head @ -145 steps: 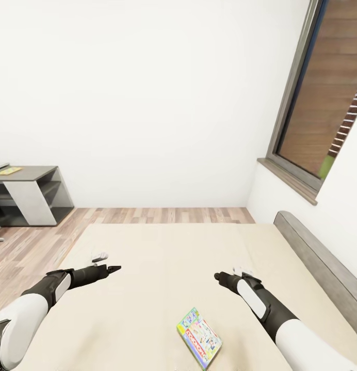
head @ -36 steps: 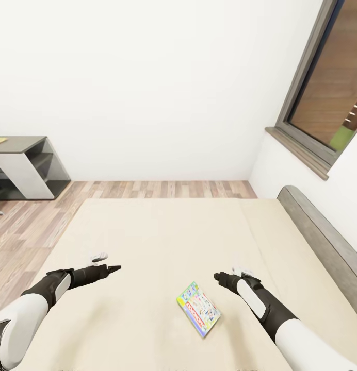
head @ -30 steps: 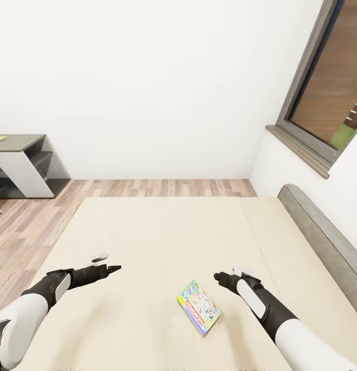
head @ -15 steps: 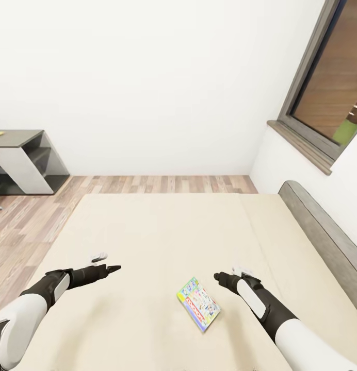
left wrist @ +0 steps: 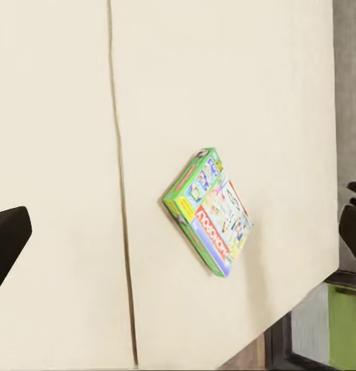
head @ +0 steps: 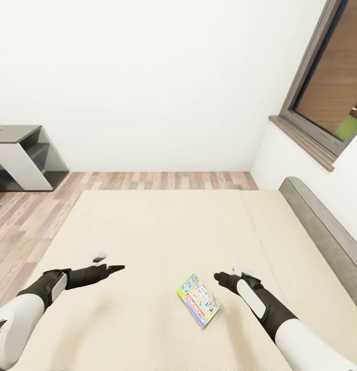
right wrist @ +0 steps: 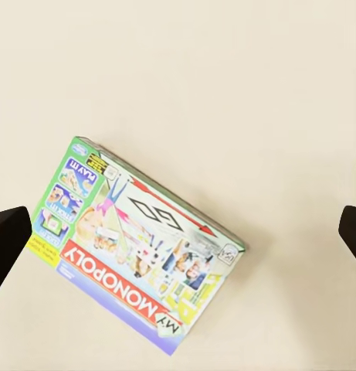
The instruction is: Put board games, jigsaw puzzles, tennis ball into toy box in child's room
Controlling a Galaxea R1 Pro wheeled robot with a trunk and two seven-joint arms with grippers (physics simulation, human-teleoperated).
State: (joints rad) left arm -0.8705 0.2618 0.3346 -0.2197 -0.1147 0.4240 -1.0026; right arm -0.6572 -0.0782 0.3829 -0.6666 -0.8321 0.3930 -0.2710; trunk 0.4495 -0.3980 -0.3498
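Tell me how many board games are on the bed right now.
1. A Monopoly box lies flat on the bed, between the two arms and nearer the right gripper. A second could lie outside the head view.

The bed [head: 147,232] has a plain beige mattress and grey padded frame. One Monopoly box [head: 198,300] lies flat on the mattress.

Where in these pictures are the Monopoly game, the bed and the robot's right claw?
Monopoly game [right wrist: 135,246]: right wrist view, middle of the printed lid.
Bed [head: 163,226]: head view, bare beige mattress beyond the game.
Right claw [head: 217,276]: head view, dark tip of the right arm, beside the game.
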